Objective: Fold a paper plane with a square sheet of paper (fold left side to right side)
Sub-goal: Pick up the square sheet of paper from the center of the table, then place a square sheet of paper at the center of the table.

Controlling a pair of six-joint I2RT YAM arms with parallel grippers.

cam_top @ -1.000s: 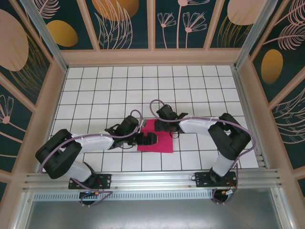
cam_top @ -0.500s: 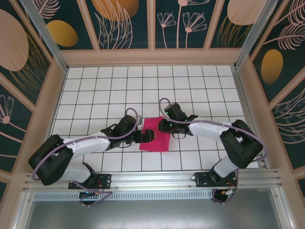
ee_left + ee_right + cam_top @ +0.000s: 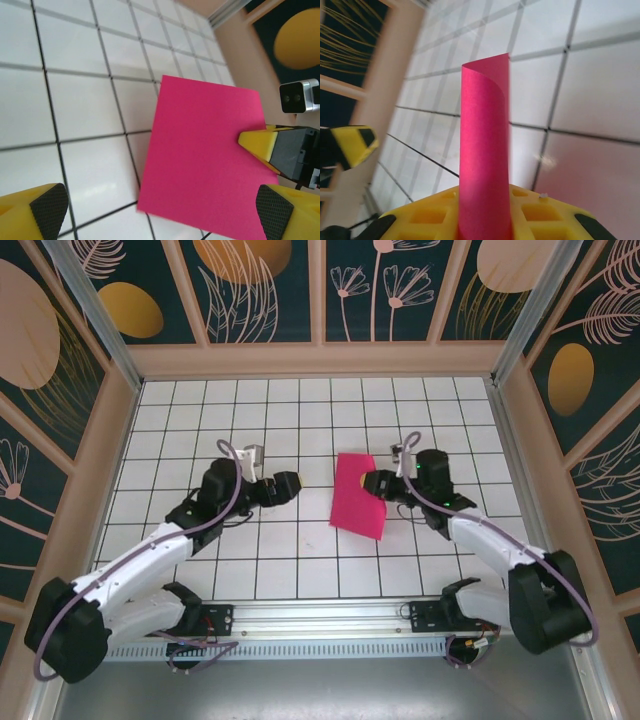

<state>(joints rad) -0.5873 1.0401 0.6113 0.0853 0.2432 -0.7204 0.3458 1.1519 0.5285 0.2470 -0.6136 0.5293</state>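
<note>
Magenta-pink square sheet of thin paper (image 3: 357, 497), pinched at its right edge by the right claw (image 3: 383, 483) at mid-worktop.
Both arms reach from the near edge over the white gridded worktop (image 3: 200, 420). The left claw (image 3: 288, 486) is spread wide, apart from the sheet's left side. The right claw's yellow fingers (image 3: 540, 210) clamp the paper, which curls as it leaves them. Beyond stand dark teal wall panels (image 3: 260, 290) with leaf drawings.
</note>
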